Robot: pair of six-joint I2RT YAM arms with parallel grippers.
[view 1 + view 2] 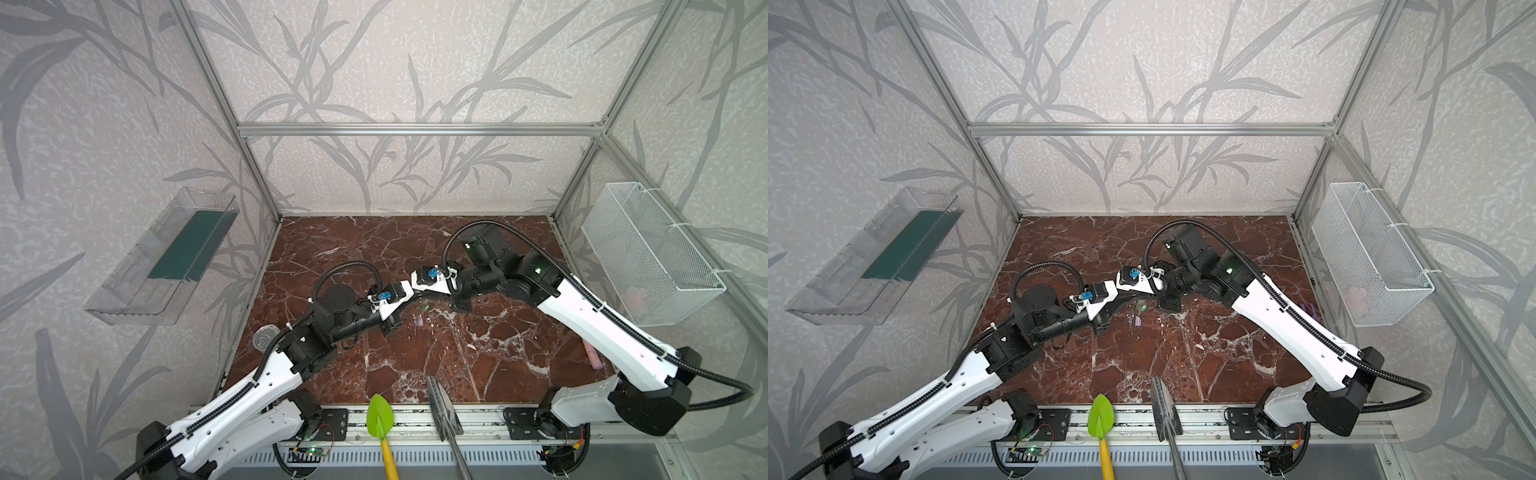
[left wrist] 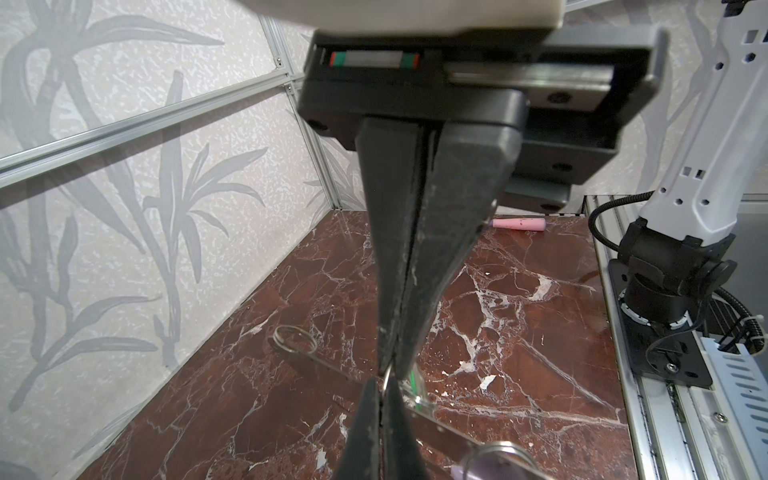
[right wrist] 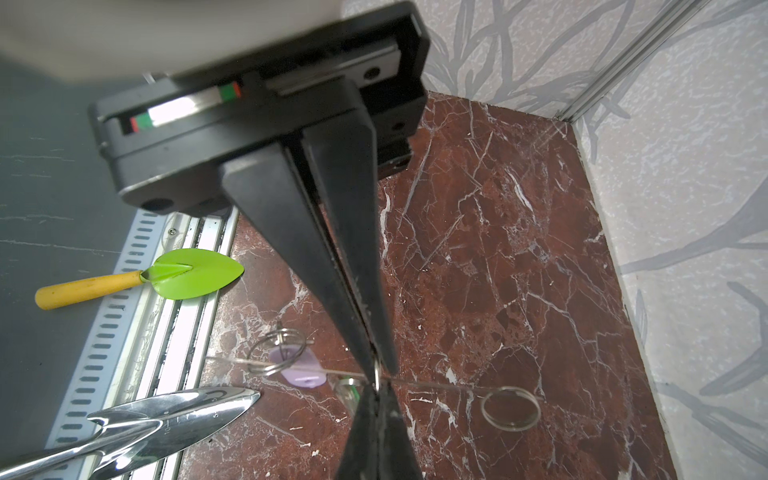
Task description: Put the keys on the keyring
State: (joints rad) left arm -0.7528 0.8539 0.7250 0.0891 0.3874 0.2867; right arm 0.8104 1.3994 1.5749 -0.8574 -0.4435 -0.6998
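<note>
Tabletop (image 1: 415, 374) of red-brown marble, taken here as the landmark. Above its centre, the left gripper (image 2: 392, 365) and the right gripper (image 3: 380, 361) meet tip to tip. Each pair of jaws is pressed fully together on the same thin wire ring (image 3: 376, 376).

Over the table's near edge lie a green trowel (image 1: 380, 415) with a yellow handle and, just beside it, a silver metal tool (image 1: 444, 411). A round tin can (image 1: 264, 337) stands at the table's left edge, partly hidden by the left arm. A pink stick (image 1: 592, 355) lies at the table's right edge.

The keyring (image 2: 316, 365) is a flat, thin grey tag, seen nearly edge-on in both wrist views. It extends to either side of the pinched ring above the table centre, and further wire rings show near its ends.

The lilac key (image 3: 299, 370) is near the table centre with a wire ring across its head. Only a sliver of the green key (image 2: 412, 379) shows, just beside the fingertips. Whether either key is threaded onto the tag cannot be told.
</note>
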